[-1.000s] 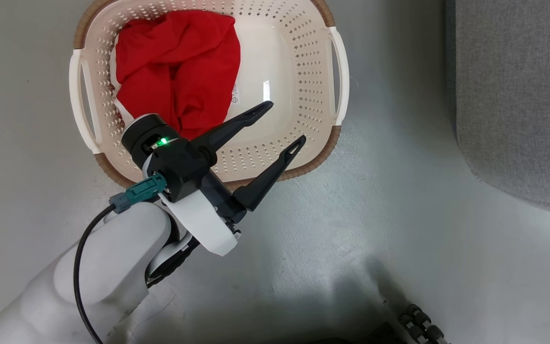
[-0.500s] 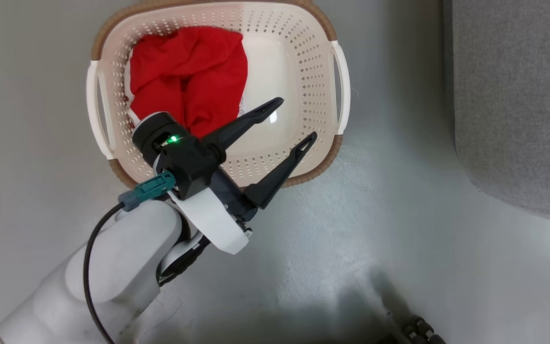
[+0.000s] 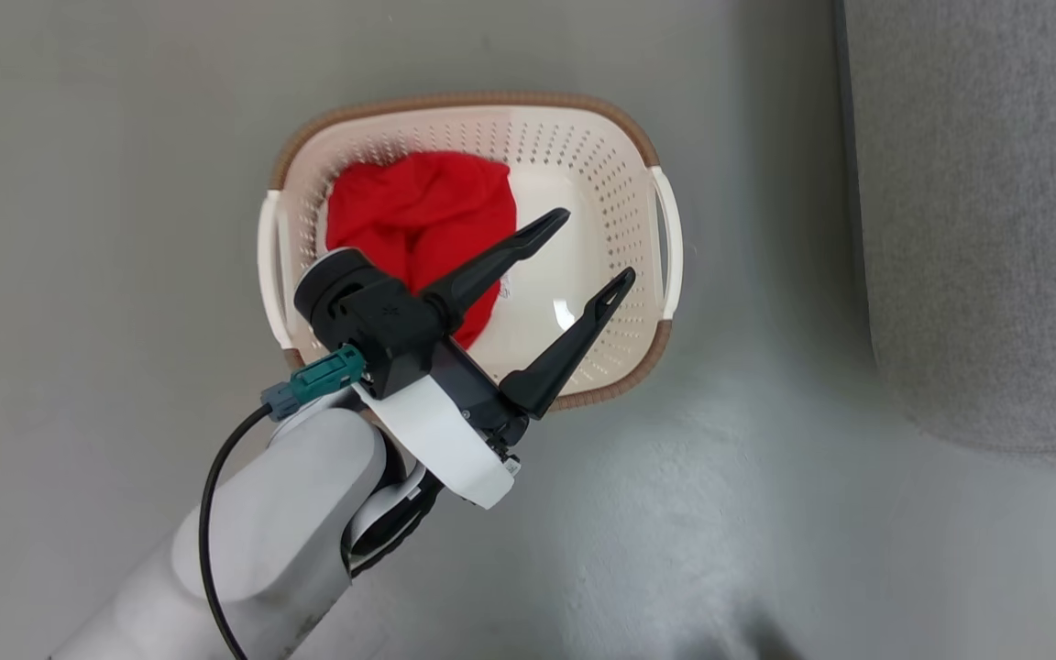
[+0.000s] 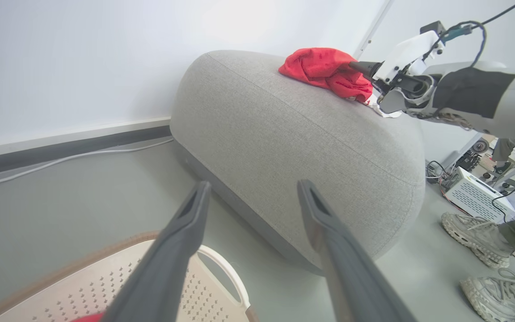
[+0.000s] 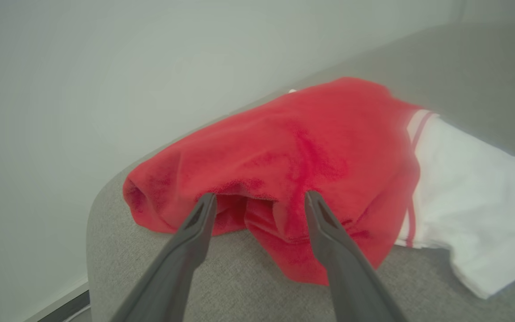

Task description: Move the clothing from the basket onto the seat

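Head view, looking down: a crumpled red garment [image 3: 418,220] lies in the left half of a cream laundry basket [image 3: 583,156] on a grey floor [image 3: 79,183]. A grey sofa [image 3: 977,229] stands well apart to the right. Right wrist view: another red garment [image 5: 293,147], with white trim, lies heaped on top of the sofa, so the job looks about half done. The right gripper [image 5: 259,197] has its two fingers spread wide, with the tips at the near edge of that heap and clamping nothing. It would do well to back straight out, so that no fold catches and drags off the sofa. The left gripper [image 3: 597,246] hovers above the basket, fingers wide apart and empty, touching nothing. For the next pick it should come down on the thickest bunch of cloth, clear of the basket wall.
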